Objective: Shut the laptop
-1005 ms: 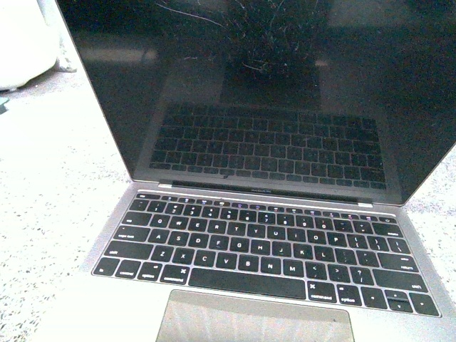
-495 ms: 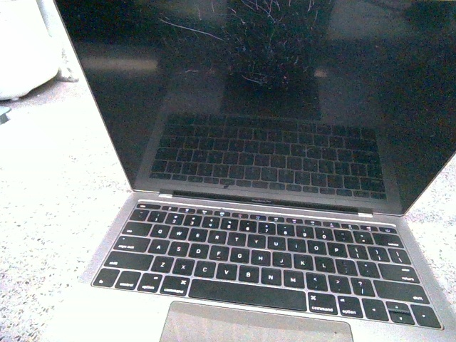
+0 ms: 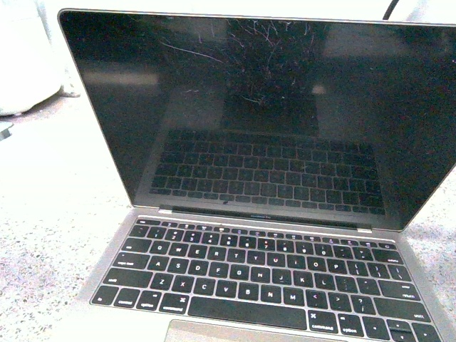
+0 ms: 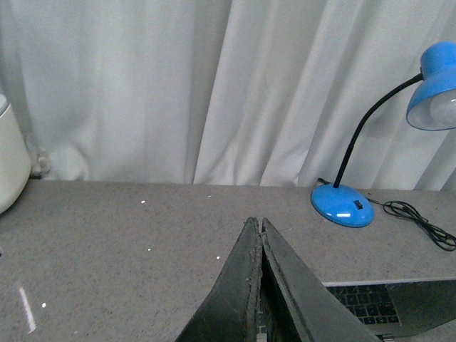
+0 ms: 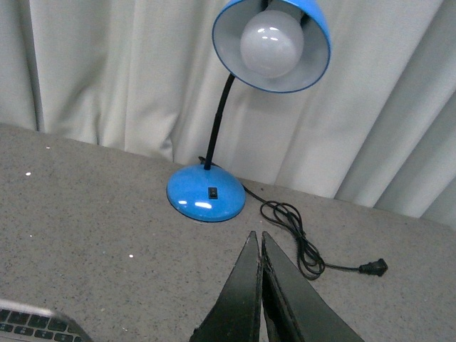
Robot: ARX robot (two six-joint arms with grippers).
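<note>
The grey-silver laptop stands open in the front view, its glossy black scratched screen upright and its black keyboard facing me. Neither gripper shows in the front view. In the left wrist view my left gripper is shut and empty, above the grey counter, with a corner of the laptop below and beside it. In the right wrist view my right gripper is shut and empty, above the counter, with a corner of the laptop's keyboard at the frame's edge.
A blue desk lamp with a round base stands on the speckled grey counter, its black cord and plug beside it. White curtains hang behind. A white rounded object sits at the far left.
In the front view the laptop has slid down in the picture: the screen's top edge now shows and the trackpad has nearly dropped out of the frame.
</note>
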